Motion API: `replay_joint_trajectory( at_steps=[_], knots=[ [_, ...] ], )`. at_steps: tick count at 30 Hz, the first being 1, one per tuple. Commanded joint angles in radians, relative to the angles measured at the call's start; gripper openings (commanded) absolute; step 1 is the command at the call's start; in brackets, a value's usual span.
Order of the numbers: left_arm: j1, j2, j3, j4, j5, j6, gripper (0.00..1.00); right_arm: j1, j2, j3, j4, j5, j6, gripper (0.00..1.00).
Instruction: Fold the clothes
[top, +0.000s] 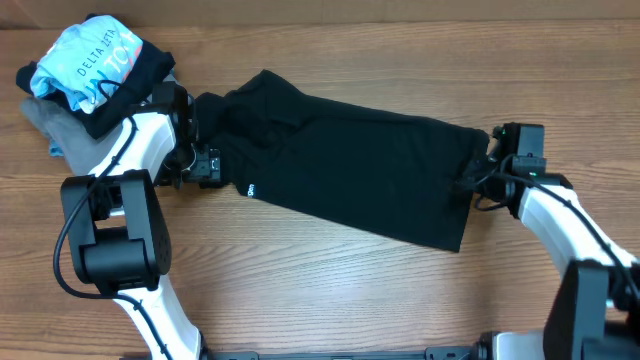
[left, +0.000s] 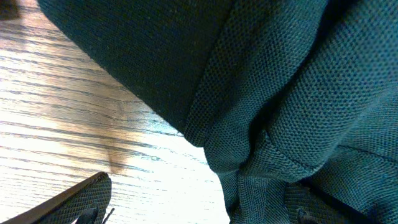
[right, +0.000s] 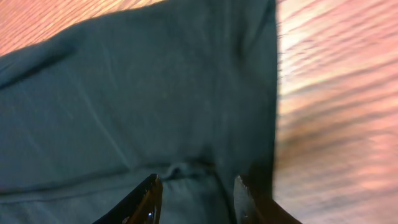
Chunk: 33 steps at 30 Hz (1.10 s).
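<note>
One black garment (top: 350, 165), long axis left-right, slightly slanted

Robot lab bench: wood-grain table (top: 330, 290), white left arm (top: 140, 150), right arm (top: 560, 215), garment pile (top: 85, 65) at corner.

Blue printed shirt (top: 85, 55) — grey garment (top: 42, 118)

Low, left pincer (top: 203, 160) jaws spread wide; right pincer (right: 198, 182) jaws parted less, also low.
</note>
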Motion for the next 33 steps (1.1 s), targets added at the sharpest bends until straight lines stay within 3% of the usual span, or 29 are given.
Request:
replay_joint_trajectory(
  at_steps=[1,9,15,19,33],
  knots=[
    [-0.018,0.045,-0.007,-0.006,0.031,0.016,0.92,-0.002,0.058,0.022,0.043,-0.060,-0.008,0.41],
    [-0.018,0.045,-0.007,-0.010,0.031,0.016,0.92,-0.002,0.143,0.022,0.070,-0.127,-0.006,0.38],
    [-0.018,0.045,-0.007,-0.009,0.031,0.016,0.92,-0.002,0.146,0.022,0.067,-0.127,-0.009,0.21],
    [-0.018,0.045,-0.007,-0.009,0.031,0.016,0.92,-0.002,0.143,0.024,0.054,-0.127,-0.009,0.04],
    [-0.018,0.045,-0.007,-0.010,0.031,0.016,0.91,-0.002,-0.066,0.024,-0.092,-0.109,-0.009,0.04]
  ],
)
